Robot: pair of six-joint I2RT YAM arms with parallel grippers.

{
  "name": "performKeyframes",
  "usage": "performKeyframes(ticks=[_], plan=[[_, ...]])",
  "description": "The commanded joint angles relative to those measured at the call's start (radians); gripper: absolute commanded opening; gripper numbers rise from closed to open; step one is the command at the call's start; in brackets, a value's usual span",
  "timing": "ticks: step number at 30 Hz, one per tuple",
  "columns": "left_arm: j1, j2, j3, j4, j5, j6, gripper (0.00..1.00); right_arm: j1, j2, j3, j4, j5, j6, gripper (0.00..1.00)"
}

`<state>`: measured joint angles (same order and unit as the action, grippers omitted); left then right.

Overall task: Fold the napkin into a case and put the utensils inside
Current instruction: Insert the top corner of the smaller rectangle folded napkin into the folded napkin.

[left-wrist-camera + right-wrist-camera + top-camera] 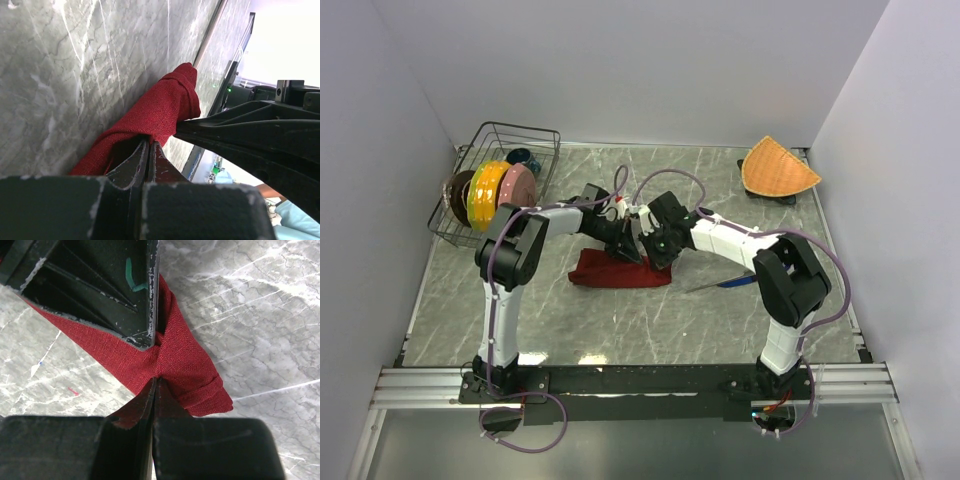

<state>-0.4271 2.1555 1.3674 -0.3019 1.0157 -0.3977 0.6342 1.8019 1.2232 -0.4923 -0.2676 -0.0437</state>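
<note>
Left end effector: yours (149, 145) is pinched tight on a fold of the napkin (160, 112), the two fingers pressed together with red cloth caught at their tips.
Right end effector: yours (155, 382) is likewise clamped on the napkin, fingers closed with cloth between them.
End effectors together: you see them meet over the napkin's upper right part, tips just beside each other.
Napkin: bunched and partly folded at the middle of the bench (620, 330), most of it lying flat, a rolled edge raised where you grip it.
Knife: the blue knife (738, 281) lies on the bench to the right of the napkin, apart from it.
Fork: you cannot pick it out for sure; a silver sliver runs from the knife toward the napkin.
Back left: a wire rack (545, 140) holding plates (488, 190) on edge.
Back right: an orange mat (778, 168).
</note>
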Motion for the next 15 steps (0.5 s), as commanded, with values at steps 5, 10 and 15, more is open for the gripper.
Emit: performKeyframes(ticks=[5, 10, 15], plan=[[0.03, 0.09, 0.01, 0.02, -0.046, 0.033, 0.01, -0.01, -0.019, 0.062, 0.011, 0.06, -0.015, 0.0], [0.045, 0.11, 0.005, -0.016, -0.068, 0.072, 0.01, -0.03, -0.021, 0.102, -0.031, 0.093, -0.028, 0.03], [0.045, 0.115, 0.021, -0.026, -0.066, 0.08, 0.01, -0.013, -0.039, 0.087, -0.034, 0.097, -0.021, 0.25]])
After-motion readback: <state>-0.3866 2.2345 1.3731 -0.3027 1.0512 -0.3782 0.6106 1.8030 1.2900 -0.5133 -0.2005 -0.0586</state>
